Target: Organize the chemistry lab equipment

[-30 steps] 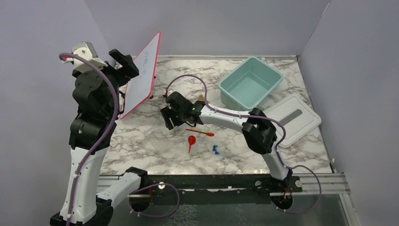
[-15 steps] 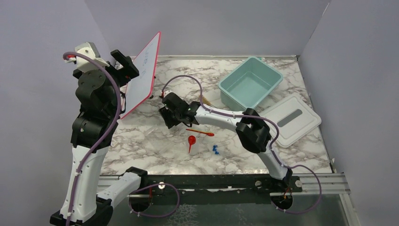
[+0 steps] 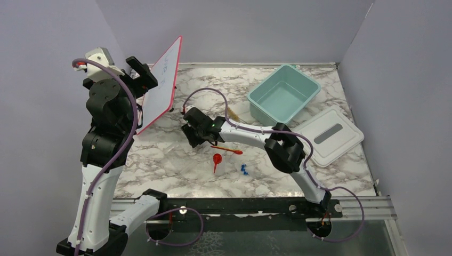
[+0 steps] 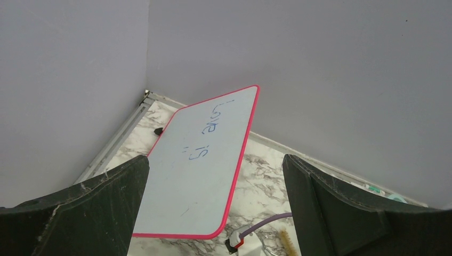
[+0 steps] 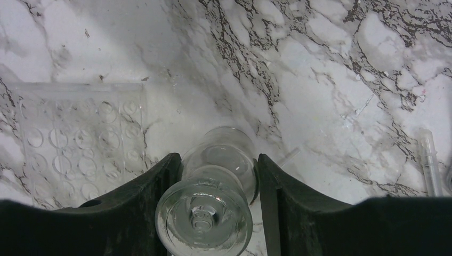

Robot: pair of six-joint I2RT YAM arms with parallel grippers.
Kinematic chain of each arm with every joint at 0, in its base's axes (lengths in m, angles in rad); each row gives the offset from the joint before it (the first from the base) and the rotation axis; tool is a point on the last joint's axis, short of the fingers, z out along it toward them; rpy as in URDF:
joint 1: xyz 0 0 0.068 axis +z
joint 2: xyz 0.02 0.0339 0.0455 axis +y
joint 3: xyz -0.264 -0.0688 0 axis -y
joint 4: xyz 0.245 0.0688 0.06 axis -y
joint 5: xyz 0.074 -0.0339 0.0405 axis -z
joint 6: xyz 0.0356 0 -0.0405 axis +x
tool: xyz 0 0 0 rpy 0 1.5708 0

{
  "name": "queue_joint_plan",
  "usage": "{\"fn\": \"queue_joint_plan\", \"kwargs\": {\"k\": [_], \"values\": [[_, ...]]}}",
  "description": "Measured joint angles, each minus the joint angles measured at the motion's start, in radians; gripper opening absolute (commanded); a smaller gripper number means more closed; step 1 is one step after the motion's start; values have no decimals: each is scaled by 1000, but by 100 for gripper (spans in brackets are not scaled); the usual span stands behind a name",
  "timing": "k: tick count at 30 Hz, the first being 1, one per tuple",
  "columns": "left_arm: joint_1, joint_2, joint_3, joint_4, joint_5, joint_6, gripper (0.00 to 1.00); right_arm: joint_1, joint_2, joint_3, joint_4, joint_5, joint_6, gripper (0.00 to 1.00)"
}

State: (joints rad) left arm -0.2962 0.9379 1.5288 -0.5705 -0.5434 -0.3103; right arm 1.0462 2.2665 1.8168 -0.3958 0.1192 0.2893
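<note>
**Right arm**
- The right gripper point(image 5: 217, 157) has its fingers pressed against both flanks of the small clear glass vessel point(image 5: 210, 186), with no gap showing on either side. We read it as clamped.
- The vessel is left of table centre, with 1 round end facing the wrist camera.
- We cannot tell whether it rests on the marble table point(image 3: 160, 160) or hangs just above it.
- The grip crosses the body, likely because that is the span the fingers can bridge.

**Left arm**
- The left gripper point(image 4: 216, 159) has its fingers wide apart with nothing between them.
- It is held high near the pink-edged whiteboard point(image 4: 202, 165), which stands tilted at back left.
- We judge the arm is up there to leave the middle to the right arm.

**Loose on the marble**
- Near the right gripper lie the red funnel point(image 3: 216, 159), the thin red-orange spatula point(image 3: 226, 150) and the blue-capped clear tubes point(image 3: 244, 169).
- The tan-bristled wire brush point(image 3: 232, 113) lies just beside the tub's left corner.

**Containers**
- The pale teal tub point(image 3: 282, 96) at back right is open, with nothing visible inside.
- Its white lid point(image 3: 341, 141) lies flat just beside it — presumably off so items can drop in.
- The clear well plate point(image 5: 80, 144) sits just left of the vessel, and its wells look empty.
- The vessel itself looks empty.

No equipment is in the tub yet — sorting has barely begun, in our judgement.
</note>
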Motion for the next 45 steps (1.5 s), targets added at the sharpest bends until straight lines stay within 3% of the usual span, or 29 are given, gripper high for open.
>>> {"fn": "queue_joint_plan", "kwargs": {"k": [6,14,27,35,45], "values": [[0,0,0,0,0,0,99,0,-55,-10,-10,0,-8,44],[0,0,-26,1,13,-2,99,-62,-315,-10,-16,-2,-37,44],[0,41,-123,124,222,49,99,-581,-544,-60,-95,60,-74,44],[0,92,-127,235,498,110,99,-800,-496,-114,-134,62,-34,43],[-1,176,-148,346,785,108,99,-847,-202,-92,-137,47,-20,43]]}}
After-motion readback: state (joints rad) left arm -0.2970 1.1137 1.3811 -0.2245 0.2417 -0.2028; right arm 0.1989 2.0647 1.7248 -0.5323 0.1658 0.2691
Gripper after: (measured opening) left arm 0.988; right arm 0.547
